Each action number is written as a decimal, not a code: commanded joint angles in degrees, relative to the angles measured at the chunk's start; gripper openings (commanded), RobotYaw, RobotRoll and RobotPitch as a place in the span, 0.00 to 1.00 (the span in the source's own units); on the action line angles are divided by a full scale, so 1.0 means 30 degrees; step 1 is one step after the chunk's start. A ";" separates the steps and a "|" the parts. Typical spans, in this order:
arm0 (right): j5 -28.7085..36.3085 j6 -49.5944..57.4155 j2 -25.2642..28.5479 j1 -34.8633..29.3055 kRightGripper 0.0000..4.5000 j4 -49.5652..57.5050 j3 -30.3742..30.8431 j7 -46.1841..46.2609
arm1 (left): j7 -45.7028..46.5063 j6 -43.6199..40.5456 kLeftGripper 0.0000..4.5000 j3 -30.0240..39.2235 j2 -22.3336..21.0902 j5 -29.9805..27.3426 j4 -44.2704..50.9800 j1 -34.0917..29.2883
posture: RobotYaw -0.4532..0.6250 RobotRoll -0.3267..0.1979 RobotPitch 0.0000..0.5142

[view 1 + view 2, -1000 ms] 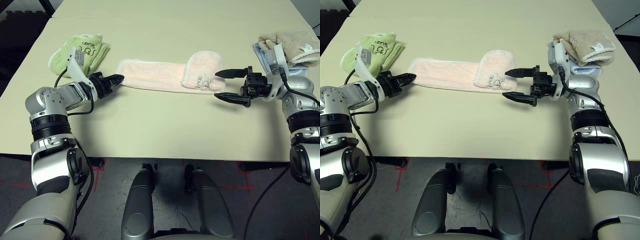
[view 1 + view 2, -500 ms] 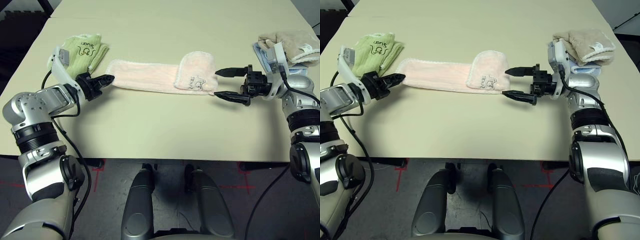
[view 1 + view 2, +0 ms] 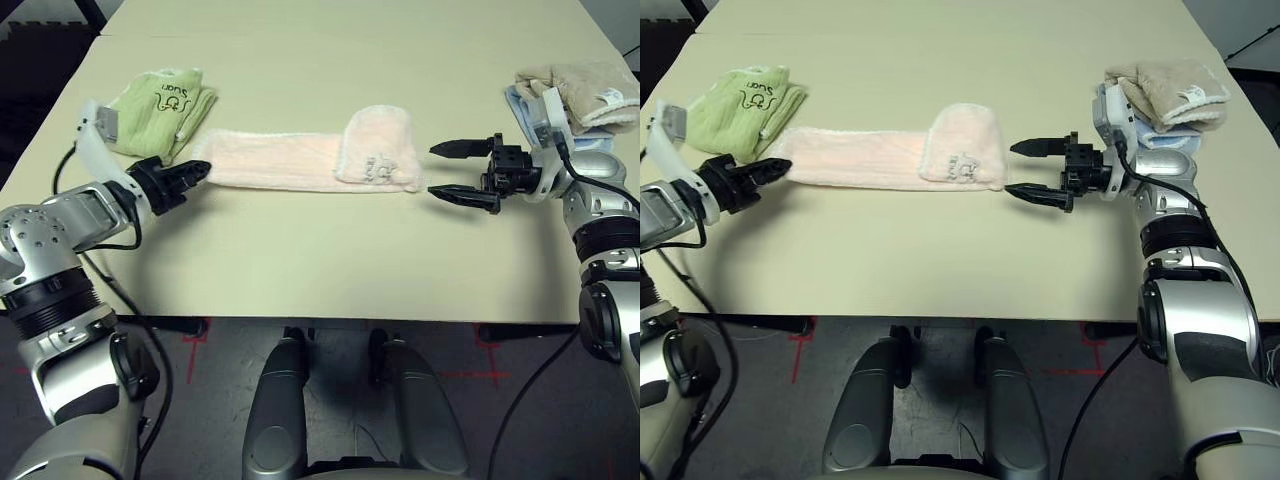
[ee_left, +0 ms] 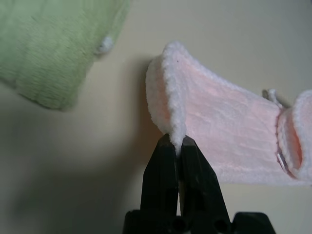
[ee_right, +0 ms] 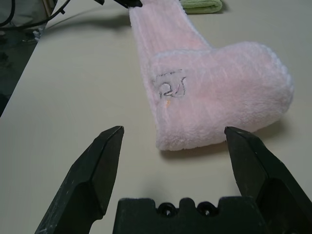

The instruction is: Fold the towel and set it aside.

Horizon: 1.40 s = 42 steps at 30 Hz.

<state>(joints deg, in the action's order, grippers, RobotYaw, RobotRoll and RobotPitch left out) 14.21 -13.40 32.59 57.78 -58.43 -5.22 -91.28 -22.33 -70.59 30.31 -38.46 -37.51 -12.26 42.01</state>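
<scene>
Left gripper [image 4: 178,141]: fingers pinched together on the white looped trim at the left end of the pink towel [image 3: 300,160]; that end is lifted slightly off the table [image 3: 320,260]. Gripper sits at the table's left side, just near of the green towel [image 3: 160,105], not touching it.

Right gripper [image 3: 445,170]: jaws spread wide, holding nothing, pointing left toward the towel's folded right end. Fingertips are just beside that end, a small gap of bare table between.

Pink towel: lies as a long narrow strip across the middle of the table, left to right. Its right end is doubled back over itself into a rounded flap, small embroidered mark on top.

Beige towel [image 3: 580,85] sits on a light blue towel [image 3: 1160,135] at the far right, behind the right wrist.

Open room: wide bare tabletop near of the strip, and more far of it. The green towel crowds the far left.
</scene>
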 commanded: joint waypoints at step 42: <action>0.0897 -0.3575 0.3328 -0.1287 1.00 -0.1769 0.0884 -0.0408 | -0.6646 0.2382 0.01 -0.8695 0.1978 0.0238 -0.0327 0.7843 | 0.47 0.62 0.44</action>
<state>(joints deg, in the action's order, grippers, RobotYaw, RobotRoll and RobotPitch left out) 16.51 -23.50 41.88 54.51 -62.80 -3.04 -92.12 -40.52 -62.16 5.16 -32.72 -35.55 -14.69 64.28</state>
